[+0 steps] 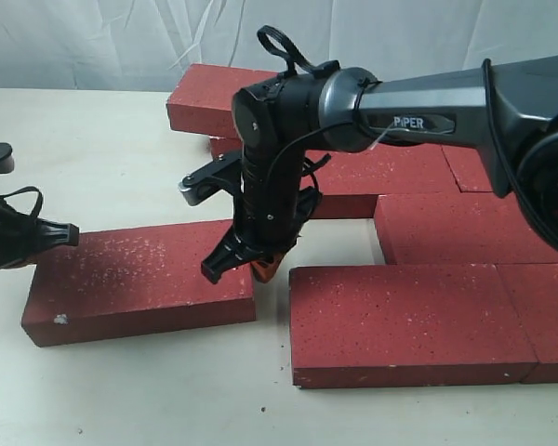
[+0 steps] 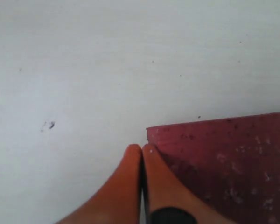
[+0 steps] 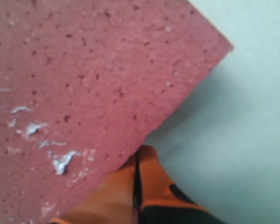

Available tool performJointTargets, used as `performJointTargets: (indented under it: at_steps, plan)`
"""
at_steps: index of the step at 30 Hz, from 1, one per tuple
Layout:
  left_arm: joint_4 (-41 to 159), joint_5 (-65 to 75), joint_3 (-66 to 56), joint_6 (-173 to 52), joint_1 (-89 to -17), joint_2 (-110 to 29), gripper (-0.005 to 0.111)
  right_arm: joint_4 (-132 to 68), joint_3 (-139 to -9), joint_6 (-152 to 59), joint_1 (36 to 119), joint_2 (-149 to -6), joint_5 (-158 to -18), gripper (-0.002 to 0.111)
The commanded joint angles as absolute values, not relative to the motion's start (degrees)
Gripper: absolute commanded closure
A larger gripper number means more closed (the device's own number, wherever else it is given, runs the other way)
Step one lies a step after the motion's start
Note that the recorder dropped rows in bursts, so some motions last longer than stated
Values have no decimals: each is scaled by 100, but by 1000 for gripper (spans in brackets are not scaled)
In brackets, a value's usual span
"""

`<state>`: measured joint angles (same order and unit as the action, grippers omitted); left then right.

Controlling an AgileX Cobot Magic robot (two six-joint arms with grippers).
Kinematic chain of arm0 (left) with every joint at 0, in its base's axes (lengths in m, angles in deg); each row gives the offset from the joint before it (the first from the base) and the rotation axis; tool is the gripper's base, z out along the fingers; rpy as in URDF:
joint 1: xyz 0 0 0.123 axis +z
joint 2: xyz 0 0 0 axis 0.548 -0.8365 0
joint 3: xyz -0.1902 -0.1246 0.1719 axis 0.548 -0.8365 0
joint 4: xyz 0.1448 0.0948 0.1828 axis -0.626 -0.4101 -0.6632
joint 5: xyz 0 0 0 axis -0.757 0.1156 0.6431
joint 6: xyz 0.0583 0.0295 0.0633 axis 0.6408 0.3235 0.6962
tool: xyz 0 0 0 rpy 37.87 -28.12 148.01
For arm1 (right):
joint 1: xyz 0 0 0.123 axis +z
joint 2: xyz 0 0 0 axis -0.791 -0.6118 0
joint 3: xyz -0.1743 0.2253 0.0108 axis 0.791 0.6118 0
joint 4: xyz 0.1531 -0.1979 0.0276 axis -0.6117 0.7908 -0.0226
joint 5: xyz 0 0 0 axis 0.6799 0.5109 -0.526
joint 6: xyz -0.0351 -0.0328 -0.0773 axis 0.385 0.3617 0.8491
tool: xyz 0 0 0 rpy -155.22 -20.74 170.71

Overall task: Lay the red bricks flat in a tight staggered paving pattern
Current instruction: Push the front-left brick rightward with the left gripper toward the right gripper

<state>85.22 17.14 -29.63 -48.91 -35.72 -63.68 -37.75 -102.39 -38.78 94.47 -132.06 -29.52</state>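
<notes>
Both grippers pinched shut at opposite ends of one loose red brick [image 1: 139, 283].

The left gripper [image 2: 141, 150] rests at the brick's far-left corner and the right gripper [image 1: 263, 269] at its right edge, each with fingers together, holding nothing. A narrow strip of table [image 1: 270, 390] separates this brick from the laid red bricks [image 1: 409, 321] on the right. Open table lies left and near.
</notes>
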Motion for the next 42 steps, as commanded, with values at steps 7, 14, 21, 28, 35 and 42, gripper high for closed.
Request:
performJointTargets:
  at_steps: [7, 14, 21, 28, 35, 42]
  plan:
    - [8471, 1388, -2749, -4753, -3779, -5888, 107, -3501, -10241, -4072, 9360, -13076, -3043, 109]
    - [8233, 1843, -2761, -4753, -3779, -6010, 107, -3488, -10294, -4087, 9061, -12920, -3040, 109]
    - [8151, 1693, -2761, -4753, -3779, -6035, 107, -3603, -10304, -4054, 9072, -12920, -2726, 109]
    - [8123, 1714, -2761, -4753, -3294, -5744, 107, -3635, -10304, -4054, 9072, -12905, -2364, 109]
    - [8289, 2242, -2769, -4794, -3044, -6017, 107, -4196, -10304, -3802, 9072, -12905, -2295, 109]
    - [8977, 2294, -2769, -4662, -3053, -6435, 107, -4280, -10304, -3802, 9072, -12905, -2584, 109]
